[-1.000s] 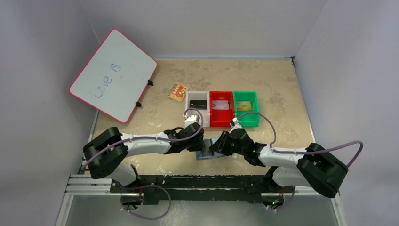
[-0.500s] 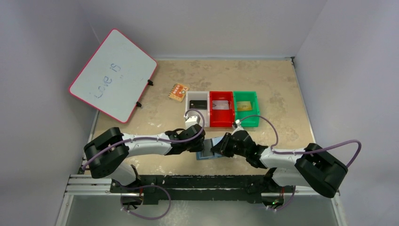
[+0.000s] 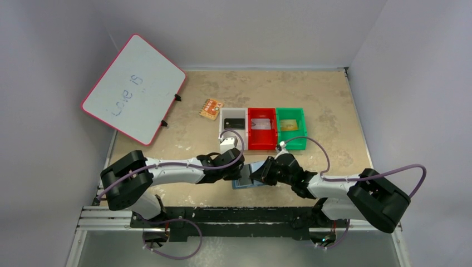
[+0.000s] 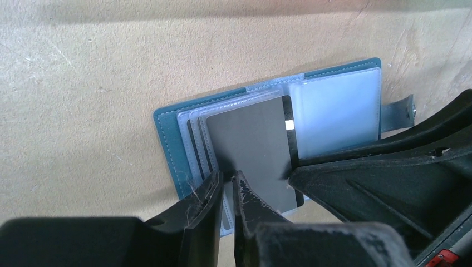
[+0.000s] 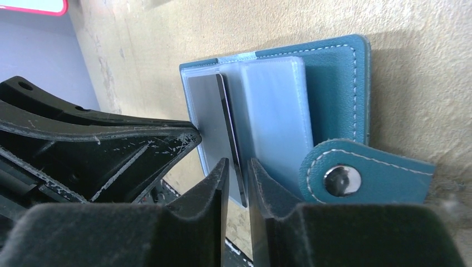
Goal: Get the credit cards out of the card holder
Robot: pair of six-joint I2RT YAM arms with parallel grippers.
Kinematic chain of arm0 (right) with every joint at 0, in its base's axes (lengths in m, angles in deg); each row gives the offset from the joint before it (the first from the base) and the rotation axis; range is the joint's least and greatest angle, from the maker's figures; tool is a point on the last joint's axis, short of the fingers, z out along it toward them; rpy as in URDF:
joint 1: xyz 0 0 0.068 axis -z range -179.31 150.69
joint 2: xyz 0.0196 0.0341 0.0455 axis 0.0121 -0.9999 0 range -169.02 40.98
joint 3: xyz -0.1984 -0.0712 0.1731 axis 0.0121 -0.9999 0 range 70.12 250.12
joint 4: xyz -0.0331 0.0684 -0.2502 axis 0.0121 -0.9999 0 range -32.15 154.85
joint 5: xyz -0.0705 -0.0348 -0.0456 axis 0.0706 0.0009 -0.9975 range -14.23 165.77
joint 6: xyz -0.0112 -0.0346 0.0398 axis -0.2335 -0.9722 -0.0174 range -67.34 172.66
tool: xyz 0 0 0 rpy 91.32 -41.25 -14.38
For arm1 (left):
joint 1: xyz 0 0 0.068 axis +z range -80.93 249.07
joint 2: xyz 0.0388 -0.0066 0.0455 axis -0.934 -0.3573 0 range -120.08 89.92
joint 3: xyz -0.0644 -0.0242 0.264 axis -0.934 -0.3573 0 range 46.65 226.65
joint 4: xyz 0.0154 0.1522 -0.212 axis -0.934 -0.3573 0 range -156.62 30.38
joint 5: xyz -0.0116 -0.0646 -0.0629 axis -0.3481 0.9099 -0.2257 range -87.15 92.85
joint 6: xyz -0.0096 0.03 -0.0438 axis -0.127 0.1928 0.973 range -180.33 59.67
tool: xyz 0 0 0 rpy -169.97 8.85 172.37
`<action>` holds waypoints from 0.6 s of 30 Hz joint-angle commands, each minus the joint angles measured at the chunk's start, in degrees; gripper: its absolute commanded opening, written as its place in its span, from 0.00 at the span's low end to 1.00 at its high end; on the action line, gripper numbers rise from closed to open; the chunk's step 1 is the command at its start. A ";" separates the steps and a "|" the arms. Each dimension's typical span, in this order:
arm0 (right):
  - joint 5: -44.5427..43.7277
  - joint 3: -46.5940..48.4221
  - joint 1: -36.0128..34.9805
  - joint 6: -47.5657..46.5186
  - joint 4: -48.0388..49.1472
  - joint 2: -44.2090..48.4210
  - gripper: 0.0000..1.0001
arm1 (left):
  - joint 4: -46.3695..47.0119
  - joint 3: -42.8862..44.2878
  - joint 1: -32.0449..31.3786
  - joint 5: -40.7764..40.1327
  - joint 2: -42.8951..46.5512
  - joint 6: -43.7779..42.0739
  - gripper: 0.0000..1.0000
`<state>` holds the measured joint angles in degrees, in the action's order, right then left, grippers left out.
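Both claws are narrower than a second ago at the open card holder [image 4: 170, 133] on the near tabletop [image 3: 334, 111]: the left claw [image 4: 227, 177] sits astride a sleeve edge and the right claw [image 5: 238, 164] astride the grey card [image 4: 250, 144] (pinched? cannot tell). Farther off, the white bin [image 3: 222, 128] holds a black card [image 3: 236, 123], the red bin [image 3: 250, 133] a silver card [image 3: 262, 125], and the green bin [image 3: 303, 128] a gold card [image 3: 288, 126].

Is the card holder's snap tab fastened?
No, the card holder lies open, and its snap tab sticks out free to the side, fastened to nothing.

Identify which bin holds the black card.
The white bin, leftmost in the row; the red bin holds a grey card, the green bin a yellow card.
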<state>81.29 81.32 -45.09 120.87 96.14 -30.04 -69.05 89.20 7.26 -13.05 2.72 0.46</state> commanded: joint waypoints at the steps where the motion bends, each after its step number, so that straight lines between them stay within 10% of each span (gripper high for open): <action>1: 0.42 -0.58 0.55 0.35 2.66 0.23 0.20 | -4.80 0.51 -0.42 -1.50 -1.75 -1.76 0.12; 18: -0.21 -2.50 1.88 0.72 0.90 3.63 0.00 | -5.96 1.25 -0.68 -2.65 -2.44 -2.24 0.08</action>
<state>81.53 79.33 -43.66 121.26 97.65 -27.92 -70.78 90.36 6.78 -14.36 2.00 0.02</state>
